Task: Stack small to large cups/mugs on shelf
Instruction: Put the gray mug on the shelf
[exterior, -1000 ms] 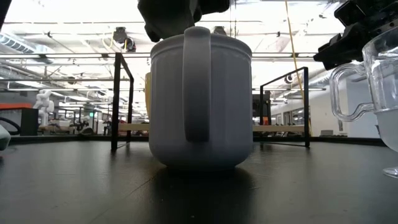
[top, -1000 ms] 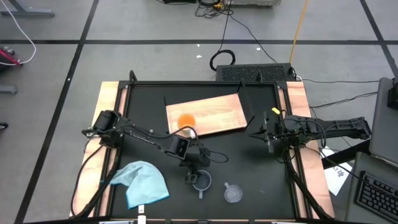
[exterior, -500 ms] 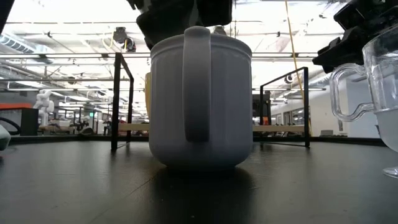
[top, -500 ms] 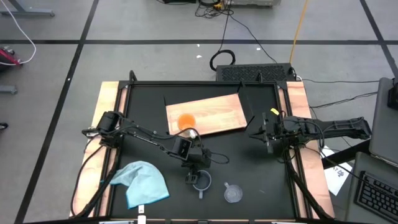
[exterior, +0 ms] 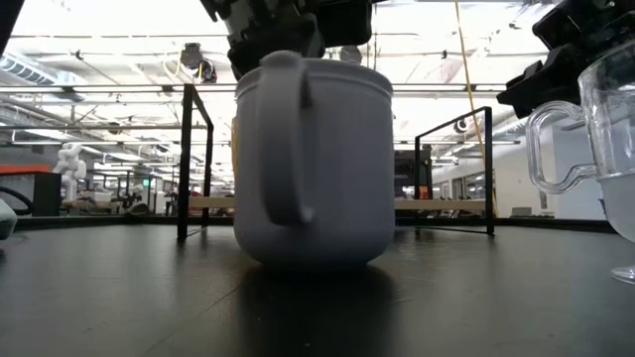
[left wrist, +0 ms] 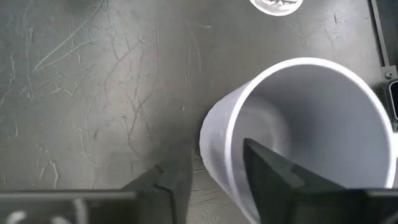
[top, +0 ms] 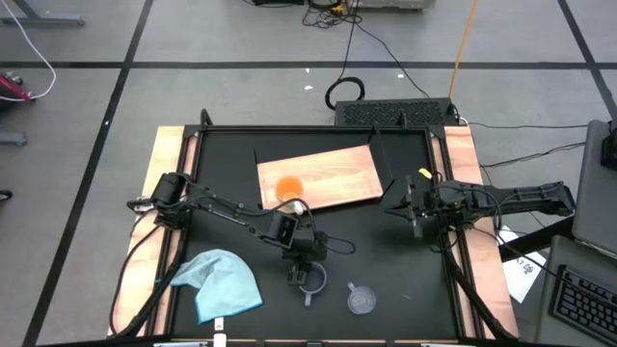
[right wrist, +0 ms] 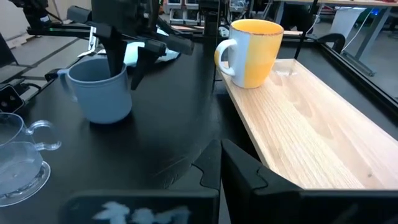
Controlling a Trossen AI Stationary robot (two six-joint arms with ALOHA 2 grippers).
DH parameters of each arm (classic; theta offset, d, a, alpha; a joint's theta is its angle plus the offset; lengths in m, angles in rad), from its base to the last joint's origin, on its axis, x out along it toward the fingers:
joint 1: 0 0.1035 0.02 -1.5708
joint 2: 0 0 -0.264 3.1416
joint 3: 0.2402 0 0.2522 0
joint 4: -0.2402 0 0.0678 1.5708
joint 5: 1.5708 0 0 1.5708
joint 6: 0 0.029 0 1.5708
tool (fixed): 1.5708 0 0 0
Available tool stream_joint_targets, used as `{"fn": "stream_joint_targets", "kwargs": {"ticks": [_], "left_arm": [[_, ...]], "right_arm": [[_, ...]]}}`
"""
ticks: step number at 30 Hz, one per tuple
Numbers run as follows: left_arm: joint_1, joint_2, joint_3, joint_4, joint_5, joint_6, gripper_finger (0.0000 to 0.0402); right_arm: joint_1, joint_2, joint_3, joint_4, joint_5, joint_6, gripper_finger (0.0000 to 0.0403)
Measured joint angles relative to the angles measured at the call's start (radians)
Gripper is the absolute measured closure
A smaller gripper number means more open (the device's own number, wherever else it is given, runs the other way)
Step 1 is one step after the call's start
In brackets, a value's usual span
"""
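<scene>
on the black tabletop point(top: 222, 222), toward its front edge, the grey-blue cup point(top: 310, 280) stands upright with the clear cup point(top: 361, 300) just beside it; the orange cup point(top: 289, 187) already sits on the wooden shelf point(top: 337, 173) further back. the grey-blue cup looks stiff, smooth and fairly light, likely slippery on its glazed wall, so a pinch across the rim wall is a sound hold, and the handle is best left alone. the left gripper point(left wrist: 214, 177) comes straight down onto it, wrist pointing at the table, one finger inside the cup and one outside, straddling the wall; the fingers are closing on the rim but whether they are clamped firm i cannot tell. the right gripper point(right wrist: 214, 171) waits near the right rail beside the shelf, fingers pressed together and holding nothing
</scene>
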State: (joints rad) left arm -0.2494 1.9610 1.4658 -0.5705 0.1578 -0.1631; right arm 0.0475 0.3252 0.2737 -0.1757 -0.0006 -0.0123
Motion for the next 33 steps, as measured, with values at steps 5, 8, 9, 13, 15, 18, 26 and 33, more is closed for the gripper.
{"fn": "stream_joint_targets", "kwargs": {"ticks": [5,8,9,13,15,18,26,33], "left_arm": [[0.0,0.0,0.0,0.004,0.0,0.01,0.033],[0.0,0.0,0.0,0.011,0.0,0.016,0.0366],[0.0,0.0,0.0,0.013,0.0,0.018,0.0378],[0.0,0.0,0.0,0.036,0.01,0.011,0.039],[0.0,0.0,0.0,0.053,0.016,0.01,0.039],[0.0,-0.008,0.0,0.071,0.018,0.009,0.0394],[0.01,-0.086,0.0,0.091,-0.04,0.095,0.0396],[0.047,-0.167,0.0,0.048,-0.107,0.135,0.0396]], "right_arm": [[0.0,0.0,0.0,0.0,0.0,-0.002,0.0403],[0.0,0.0,0.0,0.0,0.0,-0.001,0.0403],[0.0,0.0,0.0,0.0,0.0,-0.001,0.0403],[0.0,0.0,0.0,0.0,0.0,0.0,0.0403],[0.0,0.0,0.0,0.0,0.0,0.0,0.0403],[0.0,0.0,0.0,0.0,0.0,0.0,0.0403],[0.0,0.0,0.0,0.0,0.0,0.001,0.0403],[0.0,0.0,0.0,-0.001,-0.001,0.012,0.0403]]}}
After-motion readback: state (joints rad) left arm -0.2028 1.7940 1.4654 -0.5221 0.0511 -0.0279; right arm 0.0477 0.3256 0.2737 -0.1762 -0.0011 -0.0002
